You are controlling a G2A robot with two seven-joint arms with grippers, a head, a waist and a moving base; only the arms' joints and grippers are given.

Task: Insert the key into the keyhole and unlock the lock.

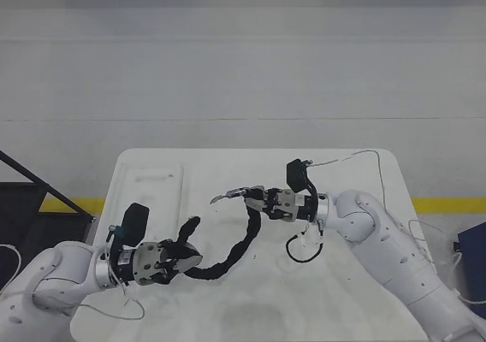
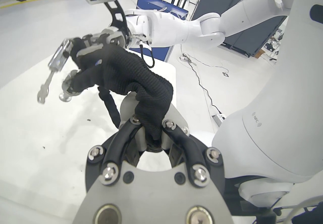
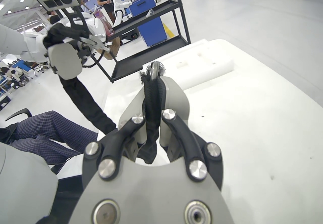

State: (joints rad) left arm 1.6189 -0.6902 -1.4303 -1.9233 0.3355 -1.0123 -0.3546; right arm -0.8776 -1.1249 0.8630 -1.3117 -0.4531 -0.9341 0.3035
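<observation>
- White counter (image 1: 346, 282) carries a foam tray (image 1: 149, 184) at its far left.
- Black fabric-sleeved lock (image 1: 234, 252), a cable type, sags in a loop over the middle of the counter, strung between both arms. I cannot tell whether its lowest part touches the surface.
- Left pincer (image 1: 190, 254), near left, is clamped on the sleeve a little short of one end, which pokes out beyond the fingers.
- Right pincer (image 3: 154, 88), right of centre, is closed on the other end, with a round metal head showing just past its fingertips.
- Silver key (image 2: 43, 90) sticks straight out of the shiny metal lock cylinder at the right pincer's tip.
- Likely trouble: both pincers are occupied with the lock, so neither is free to take the key. Letting go of one end would probably let the cable swing and shift the keyhole.
- The key is hard to pinch square, and a skewed grip could jam it in the keyhole.
- The soft sleeve may slip or twist when the key is turned.
- No readable label or writing on lock, key or tray.
</observation>
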